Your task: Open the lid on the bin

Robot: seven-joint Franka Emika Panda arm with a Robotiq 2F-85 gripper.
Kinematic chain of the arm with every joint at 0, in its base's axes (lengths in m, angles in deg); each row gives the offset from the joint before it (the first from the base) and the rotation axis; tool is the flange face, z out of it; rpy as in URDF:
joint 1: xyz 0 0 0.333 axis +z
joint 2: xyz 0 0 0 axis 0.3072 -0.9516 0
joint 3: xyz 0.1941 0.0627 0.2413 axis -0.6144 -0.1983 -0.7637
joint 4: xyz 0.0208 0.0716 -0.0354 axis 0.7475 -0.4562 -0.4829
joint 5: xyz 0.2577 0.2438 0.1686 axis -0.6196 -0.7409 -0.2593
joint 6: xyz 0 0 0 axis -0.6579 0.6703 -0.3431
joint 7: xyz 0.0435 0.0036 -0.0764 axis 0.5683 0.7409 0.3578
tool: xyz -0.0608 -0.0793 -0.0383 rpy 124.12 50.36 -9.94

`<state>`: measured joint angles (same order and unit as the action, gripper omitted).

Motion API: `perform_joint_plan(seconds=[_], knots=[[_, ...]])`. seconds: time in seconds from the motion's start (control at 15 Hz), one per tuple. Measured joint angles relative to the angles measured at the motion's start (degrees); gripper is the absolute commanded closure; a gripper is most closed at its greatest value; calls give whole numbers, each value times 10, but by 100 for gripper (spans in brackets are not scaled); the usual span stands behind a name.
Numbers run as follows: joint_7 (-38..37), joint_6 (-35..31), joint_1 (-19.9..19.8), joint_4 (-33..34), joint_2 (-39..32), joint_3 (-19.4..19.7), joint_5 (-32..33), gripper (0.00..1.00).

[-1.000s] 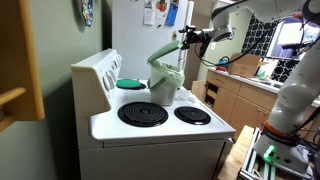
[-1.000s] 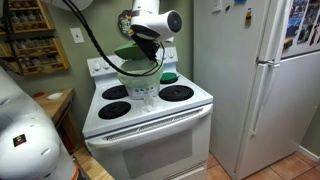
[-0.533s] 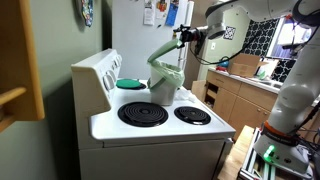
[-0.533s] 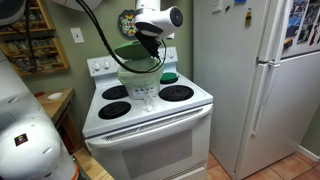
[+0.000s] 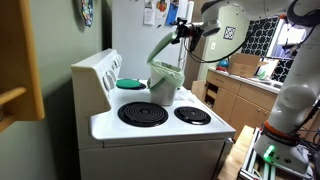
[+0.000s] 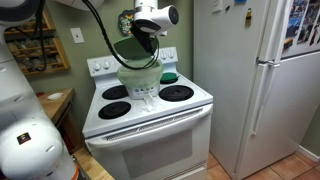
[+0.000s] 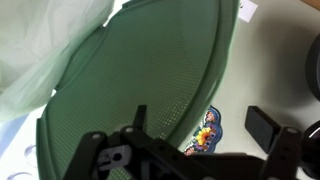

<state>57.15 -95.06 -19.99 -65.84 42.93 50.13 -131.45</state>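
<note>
The pale bin (image 5: 167, 85) stands on the white stove top between the burners; it also shows in an exterior view (image 6: 140, 80). Its light-green lid (image 5: 162, 47) is swung up steeply on its hinge, with the free edge at my gripper (image 5: 184, 30). In an exterior view the lid (image 6: 130, 50) stands tilted above the bin, under the gripper (image 6: 148, 32). In the wrist view the lid (image 7: 130, 80) fills the left side. Its edge runs between the two spread fingers of the gripper (image 7: 200, 122), which looks open.
A round teal dish (image 5: 130, 84) lies on the stove behind the bin, near the raised control panel (image 5: 98, 75). Coil burners (image 5: 143, 113) lie in front. A white fridge (image 6: 265, 80) stands beside the stove. A flower magnet (image 7: 205, 132) shows past the lid.
The gripper has moved up and a little toward the back of the stove. The lid's free edge rose with it, so the lid stands steeper. The bin has not moved.
</note>
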Motion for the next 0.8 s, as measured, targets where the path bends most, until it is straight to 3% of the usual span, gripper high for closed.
perform_joint_plan(seconds=[0.47,0.8], knots=[[48,-9,10,49,-28,-9,-28,0],[69,-61,26,89,-63,-25,-35,0]])
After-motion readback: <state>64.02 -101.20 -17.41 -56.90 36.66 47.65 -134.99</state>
